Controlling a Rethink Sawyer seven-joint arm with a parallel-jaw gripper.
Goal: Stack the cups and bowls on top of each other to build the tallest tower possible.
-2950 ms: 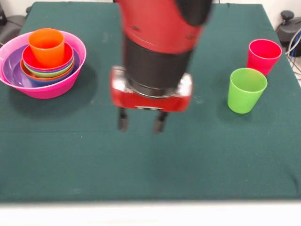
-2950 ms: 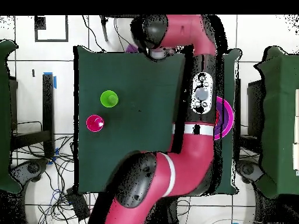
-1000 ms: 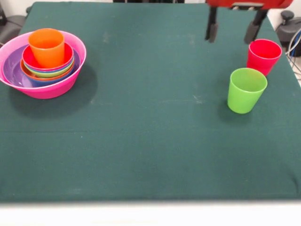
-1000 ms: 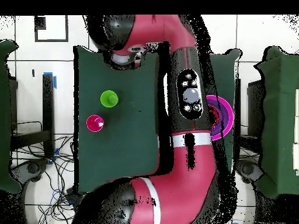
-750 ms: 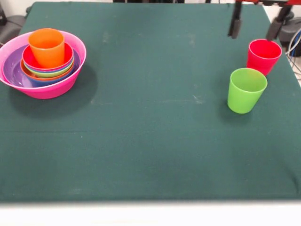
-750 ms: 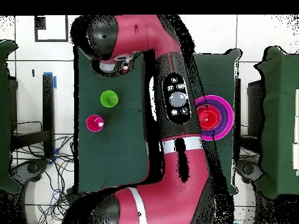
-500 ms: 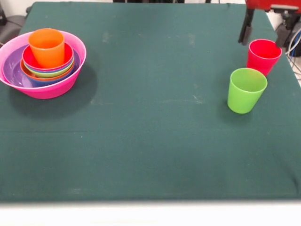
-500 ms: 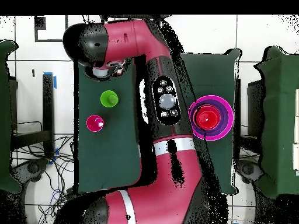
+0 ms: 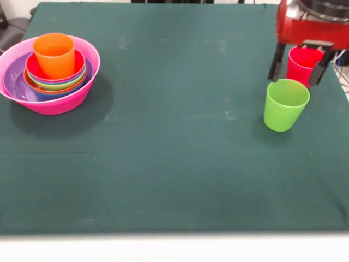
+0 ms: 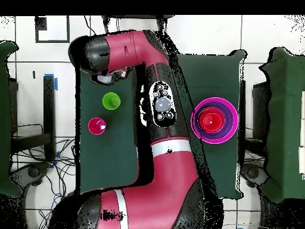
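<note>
Your gripper (image 9: pixel 297 72) hangs with jaws spread wide above the green cup (image 9: pixel 285 104), in front of the red cup (image 9: pixel 303 64); the bowl stack (image 9: pixel 50 75) sits well apart.

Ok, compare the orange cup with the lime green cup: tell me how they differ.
The orange cup sits nested at the top of the bowl stack; the lime green cup stands alone on the green table. The open gripper hovers above and slightly in front of the green cup, far from the orange one. Both are upright, tapered and handleless.
</note>
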